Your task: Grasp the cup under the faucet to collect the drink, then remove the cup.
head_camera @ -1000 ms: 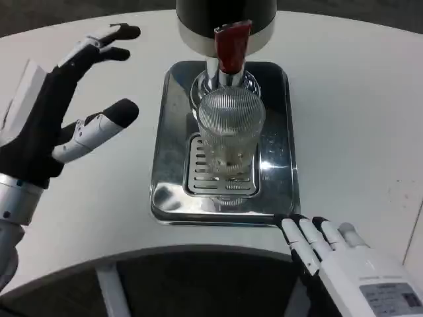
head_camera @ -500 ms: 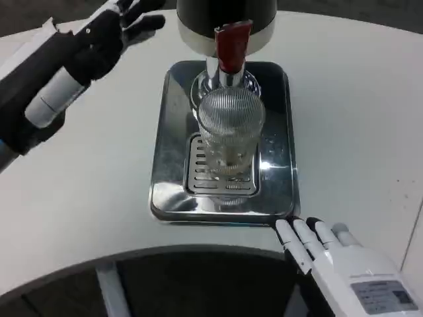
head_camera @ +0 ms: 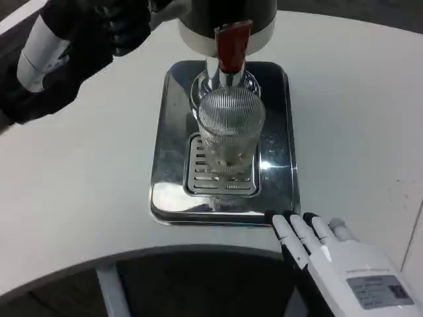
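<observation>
A clear ribbed cup [head_camera: 230, 132] stands upright on the slotted grate of the steel drip tray [head_camera: 170, 132], directly under the faucet with its red lever [head_camera: 231, 45]. The dispenser body [head_camera: 225, 16] rises behind it. My left hand [head_camera: 79, 39], seen black from this side, is raised at the top left, and its fingers reach toward the dispenser's left side with nothing in them. My right hand [head_camera: 330, 254], white back up, lies low at the bottom right. Its fingertips [head_camera: 281, 224] are stretched out at the tray's front right corner. Neither hand touches the cup.
The white round table [head_camera: 79, 185] spreads left and right of the tray. Its curved front edge runs just below the tray, with a dark gap and a table leg [head_camera: 115, 290] beneath. A seam in the table shows at the far right [head_camera: 413, 224].
My left hand has risen from the table's left side to the top left, close to the dispenser. My right hand has crept a little left toward the tray corner. The cup is unmoved.
</observation>
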### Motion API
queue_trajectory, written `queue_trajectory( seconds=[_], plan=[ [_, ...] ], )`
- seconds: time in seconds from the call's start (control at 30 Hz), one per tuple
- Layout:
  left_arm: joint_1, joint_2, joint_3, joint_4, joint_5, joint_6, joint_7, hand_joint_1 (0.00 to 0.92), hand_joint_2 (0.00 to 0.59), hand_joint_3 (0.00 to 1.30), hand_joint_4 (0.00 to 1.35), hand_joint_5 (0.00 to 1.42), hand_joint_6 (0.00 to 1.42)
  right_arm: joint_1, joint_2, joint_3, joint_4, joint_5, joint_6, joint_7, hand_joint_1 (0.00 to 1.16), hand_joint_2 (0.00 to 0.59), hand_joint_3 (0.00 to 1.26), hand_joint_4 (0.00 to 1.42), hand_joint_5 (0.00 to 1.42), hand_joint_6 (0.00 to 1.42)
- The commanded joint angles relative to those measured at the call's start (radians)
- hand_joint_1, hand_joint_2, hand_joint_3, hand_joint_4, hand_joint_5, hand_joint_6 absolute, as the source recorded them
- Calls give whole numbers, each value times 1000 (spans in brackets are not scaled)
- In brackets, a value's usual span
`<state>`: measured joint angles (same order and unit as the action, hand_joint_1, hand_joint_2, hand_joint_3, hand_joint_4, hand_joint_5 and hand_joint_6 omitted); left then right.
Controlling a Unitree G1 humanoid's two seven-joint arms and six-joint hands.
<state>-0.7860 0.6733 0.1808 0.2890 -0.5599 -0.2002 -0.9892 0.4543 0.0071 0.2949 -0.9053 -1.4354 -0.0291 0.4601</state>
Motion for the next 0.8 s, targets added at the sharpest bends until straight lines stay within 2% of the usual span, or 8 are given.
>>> queue_trajectory(
  seconds=[0.03,0.43,0.8],
  plan=[
    [-36,-24,8,51,20,-8,-35,0,45,0,0,1,0,16,6,8,2,-7,9,4,764,295,0,0,0,0],
    [-151,-120,-24,226,94,-44,-88,0,41,0,0,21,7,27,9,6,-5,-11,17,-4,764,295,0,0,0,0],
    [-263,-185,-44,383,150,-85,-134,0,37,0,0,32,8,34,14,2,-7,-16,25,-9,764,295,0,0,0,0]
  ],
)
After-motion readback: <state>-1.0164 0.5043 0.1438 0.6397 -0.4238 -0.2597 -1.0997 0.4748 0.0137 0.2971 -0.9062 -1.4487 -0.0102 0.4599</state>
